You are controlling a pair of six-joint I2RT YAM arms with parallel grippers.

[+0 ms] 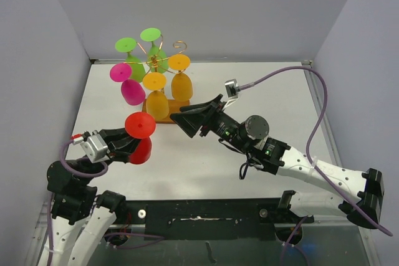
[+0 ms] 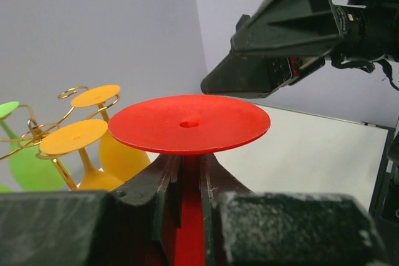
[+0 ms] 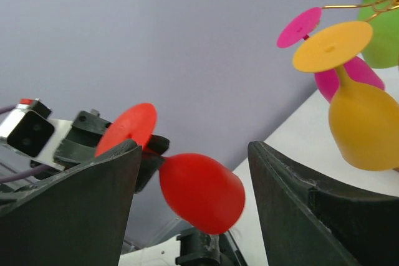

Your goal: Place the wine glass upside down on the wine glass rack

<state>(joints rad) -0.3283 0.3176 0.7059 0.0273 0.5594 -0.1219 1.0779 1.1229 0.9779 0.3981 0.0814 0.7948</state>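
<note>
1. The red wine glass (image 1: 140, 136) is already inverted, foot up and bowl down. It sits in front of the wine glass rack (image 1: 180, 46) and to its left, apart from it.
2. The left gripper (image 1: 129, 146) has its jaws clenched on the stem, just under the foot.
3. The right gripper (image 1: 185, 123), in front of the rack, has its jaws released and holds nothing.
4. This looks like the handover step. The next move calls for handing the glass over to the right gripper.

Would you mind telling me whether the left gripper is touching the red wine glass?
Touching. The left wrist view shows the left gripper clamped on the red wine glass by its stem.
</note>
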